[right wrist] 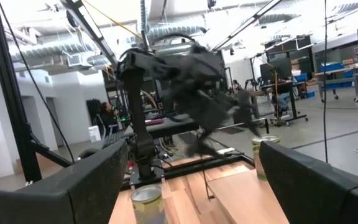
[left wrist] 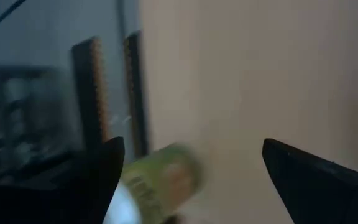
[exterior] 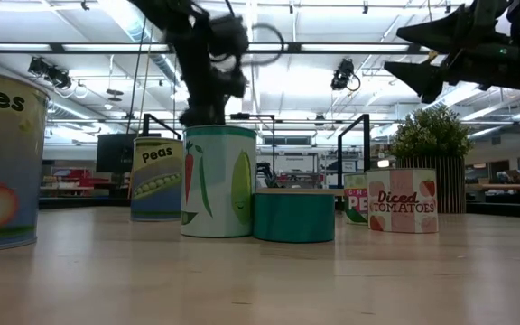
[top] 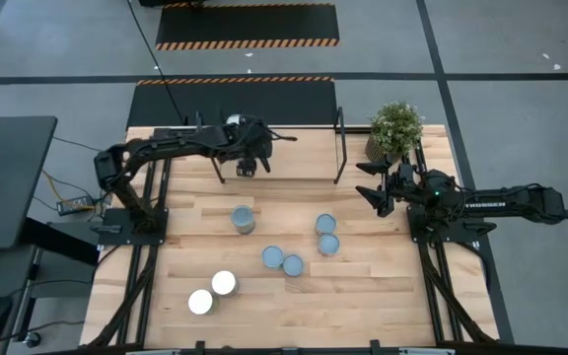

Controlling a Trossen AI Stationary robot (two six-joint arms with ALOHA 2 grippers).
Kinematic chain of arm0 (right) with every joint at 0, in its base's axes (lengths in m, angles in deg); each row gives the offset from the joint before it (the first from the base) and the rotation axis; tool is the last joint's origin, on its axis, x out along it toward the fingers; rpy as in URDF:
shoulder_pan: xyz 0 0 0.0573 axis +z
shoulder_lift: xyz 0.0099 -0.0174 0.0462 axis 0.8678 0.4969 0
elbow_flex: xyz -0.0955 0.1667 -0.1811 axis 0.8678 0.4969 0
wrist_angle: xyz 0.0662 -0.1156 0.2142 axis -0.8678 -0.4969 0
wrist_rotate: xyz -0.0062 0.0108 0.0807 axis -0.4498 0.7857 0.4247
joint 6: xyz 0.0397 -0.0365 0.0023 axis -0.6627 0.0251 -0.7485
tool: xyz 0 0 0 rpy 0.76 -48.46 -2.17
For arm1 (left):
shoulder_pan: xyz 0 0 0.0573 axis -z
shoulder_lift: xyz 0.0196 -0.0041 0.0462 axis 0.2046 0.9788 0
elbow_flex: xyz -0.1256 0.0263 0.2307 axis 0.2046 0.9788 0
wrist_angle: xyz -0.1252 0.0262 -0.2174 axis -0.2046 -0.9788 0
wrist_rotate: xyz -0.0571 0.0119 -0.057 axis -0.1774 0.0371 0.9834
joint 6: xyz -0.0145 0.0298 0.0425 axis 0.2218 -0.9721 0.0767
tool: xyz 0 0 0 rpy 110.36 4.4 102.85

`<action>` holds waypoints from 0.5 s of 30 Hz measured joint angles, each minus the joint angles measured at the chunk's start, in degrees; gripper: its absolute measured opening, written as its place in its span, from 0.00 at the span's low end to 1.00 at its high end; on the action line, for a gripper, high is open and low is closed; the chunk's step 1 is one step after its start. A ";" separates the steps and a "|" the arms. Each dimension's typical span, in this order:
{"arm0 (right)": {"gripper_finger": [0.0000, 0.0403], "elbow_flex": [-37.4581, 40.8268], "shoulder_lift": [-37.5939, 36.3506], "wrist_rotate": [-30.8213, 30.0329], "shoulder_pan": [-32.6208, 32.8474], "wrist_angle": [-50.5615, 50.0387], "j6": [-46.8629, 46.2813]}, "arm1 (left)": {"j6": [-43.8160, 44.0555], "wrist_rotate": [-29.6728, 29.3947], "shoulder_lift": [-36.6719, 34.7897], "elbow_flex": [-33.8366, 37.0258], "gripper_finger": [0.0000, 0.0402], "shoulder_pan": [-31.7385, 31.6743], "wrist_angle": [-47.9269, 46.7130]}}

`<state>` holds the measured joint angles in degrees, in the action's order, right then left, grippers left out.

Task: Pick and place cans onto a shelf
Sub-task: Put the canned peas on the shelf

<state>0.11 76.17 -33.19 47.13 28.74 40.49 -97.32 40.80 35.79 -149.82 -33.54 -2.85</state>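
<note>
Overhead, your left gripper (top: 249, 164) is reaching across the shelf (top: 294, 148) at the table's far edge, and whether its fingers are parted or clamped you cannot tell from above. In its own wrist view the two dark fingers are standing wide apart, with a green-labelled can (left wrist: 166, 180) lying blurred between them, seemingly not gripped. Your right gripper (top: 378, 194) is waiting beside the potted plant (top: 395, 126), fingers spread and empty.

Seven cans are sitting on the tabletop (top: 383, 296): one alone near the middle (top: 243, 219), a pair (top: 325, 235) toward the right arm, another pair (top: 283, 260) just in front of those, and two white-topped ones (top: 212, 293) near the front edge.

From table height you are reading "Peas" on a yellow-banded can (exterior: 157, 179), "Diced Tomatoes" on a short pink one (exterior: 403, 200), and the letters "hes" on the big can at the left edge (exterior: 3, 162). A tall white can (exterior: 218, 181) is showing a carrot and green vegetables, and a squat teal one (exterior: 293, 215) is standing just beside it with no legible writing.

You are probably dealing with rigid metal cylinders, smooth and likely slippery under the paper labels, heavy if full. Taking each across its side wall around mid-height, fingers square to the curve, looks soundest; the squat ones are offering less wall to grip.
</note>
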 joint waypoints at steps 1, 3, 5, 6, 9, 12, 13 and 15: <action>0.93 0.00 0.08 -0.01 0.00 -0.02 0.04 | 1.30 3.11 -1.02 0.00 0.96 0.59 -1.23; 0.93 0.00 0.31 -0.08 0.01 -0.02 0.08 | 4.28 8.34 -3.04 0.00 0.96 2.06 -3.48; 0.93 0.00 0.57 -0.30 0.00 -0.02 0.13 | 6.91 12.54 -4.71 0.00 0.96 3.56 -6.60; 0.93 0.00 0.70 -0.73 0.00 -0.04 0.13 | 7.96 14.48 -5.45 0.00 0.96 4.20 -8.59; 0.93 0.00 1.28 -1.74 0.00 -0.04 0.13 | 12.64 17.63 -7.15 0.00 0.96 6.66 -14.29; 0.93 0.00 2.16 -1.93 0.00 -0.04 0.12 | 18.51 19.70 -8.23 0.00 0.96 9.26 -20.58; 0.93 0.00 2.54 -1.95 0.00 -0.04 0.06 | 20.91 20.35 -8.36 0.00 0.96 10.07 -22.81; 0.93 0.00 3.33 -1.93 0.00 -0.06 -0.59 | 25.72 21.67 -8.39 0.00 0.96 11.74 -27.16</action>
<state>0.11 79.50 -35.12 47.13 28.68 39.90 -71.61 62.47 27.40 -149.82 -21.79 -30.01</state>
